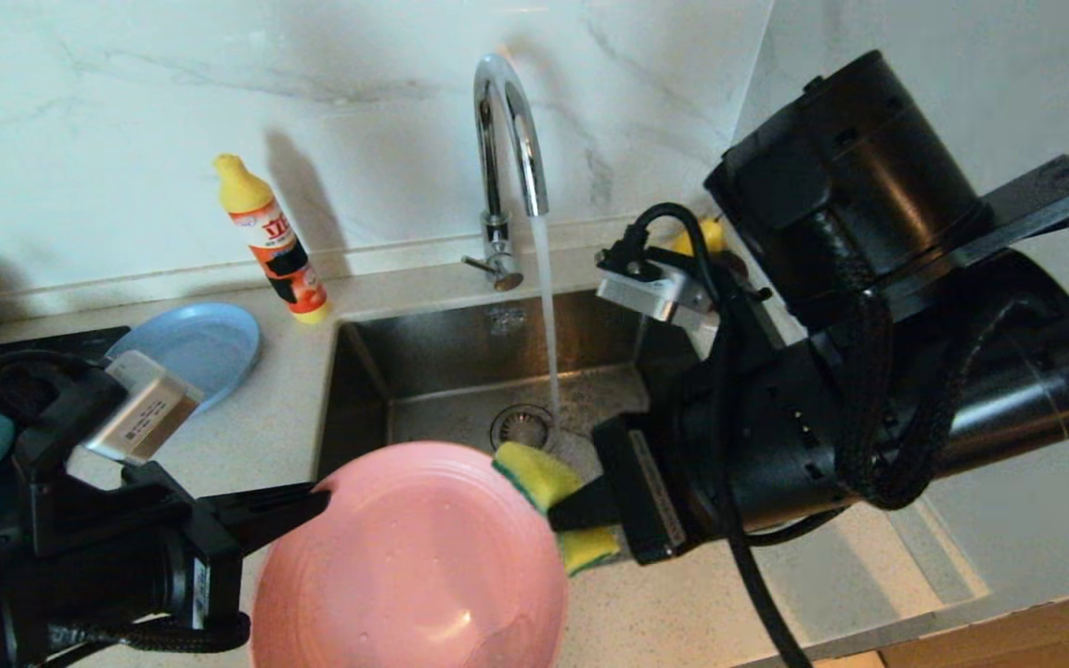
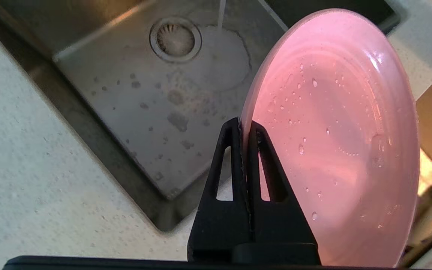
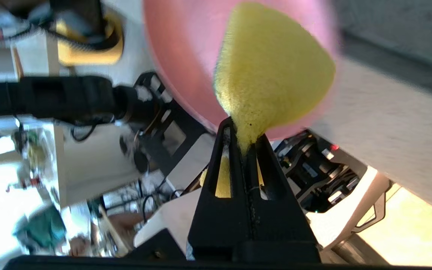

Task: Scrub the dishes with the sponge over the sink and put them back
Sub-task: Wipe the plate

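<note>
White marble wall is seen behind a pale speckled table [image 1: 247, 436], into which the steel sink [image 1: 460, 371] is set. Water is being run from the chrome tap [image 1: 507, 130] onto the sink floor beside the round drain [image 1: 522, 425]. The pink plate [image 1: 409, 561] is held tilted over the near edge of the sink; its rim is pinched between the closed fingers of the left gripper [image 2: 243, 129], and its wet face is dotted with droplets. The sponge [image 1: 553, 501] is clamped in the closed fingers of the right gripper [image 3: 243, 137] and is pressed against the plate's right rim. The blue plate [image 1: 191, 348] is laid on the table left of the sink, near an orange detergent bottle [image 1: 275, 243] with a yellow cap.
</note>
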{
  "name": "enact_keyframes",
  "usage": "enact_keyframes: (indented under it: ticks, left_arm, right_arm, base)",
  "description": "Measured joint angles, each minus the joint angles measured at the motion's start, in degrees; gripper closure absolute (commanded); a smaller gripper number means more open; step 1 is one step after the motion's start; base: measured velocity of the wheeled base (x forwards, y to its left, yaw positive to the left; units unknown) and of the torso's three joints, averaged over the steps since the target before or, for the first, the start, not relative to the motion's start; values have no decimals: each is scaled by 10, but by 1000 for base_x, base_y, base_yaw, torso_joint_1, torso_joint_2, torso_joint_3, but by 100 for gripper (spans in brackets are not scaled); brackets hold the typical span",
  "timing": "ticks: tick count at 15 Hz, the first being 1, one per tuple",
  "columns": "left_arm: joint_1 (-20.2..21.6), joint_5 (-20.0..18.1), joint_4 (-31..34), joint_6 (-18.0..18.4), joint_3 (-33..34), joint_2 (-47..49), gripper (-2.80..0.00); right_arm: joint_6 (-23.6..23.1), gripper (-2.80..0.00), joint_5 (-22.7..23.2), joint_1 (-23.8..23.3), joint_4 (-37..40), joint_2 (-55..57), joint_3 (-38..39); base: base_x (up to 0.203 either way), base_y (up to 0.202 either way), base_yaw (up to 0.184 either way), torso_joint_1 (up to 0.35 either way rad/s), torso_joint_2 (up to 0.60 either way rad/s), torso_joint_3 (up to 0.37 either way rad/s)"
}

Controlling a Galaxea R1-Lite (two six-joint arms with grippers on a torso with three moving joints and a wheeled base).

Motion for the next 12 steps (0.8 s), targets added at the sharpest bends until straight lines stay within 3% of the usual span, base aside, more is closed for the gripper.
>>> enact_keyframes:
  ticks: [7,12]
  left_arm:
    - [-7,1,-123,35,2,42,0]
    - [-16,1,-147,56,3,63,0]
  right_arm:
    - [2,0,1,24,-1,68,-32]
    - [5,0,4,30,0,103,-64]
  base:
    - [0,0,0,0,0,0]
    - [0,0,0,0,0,0]
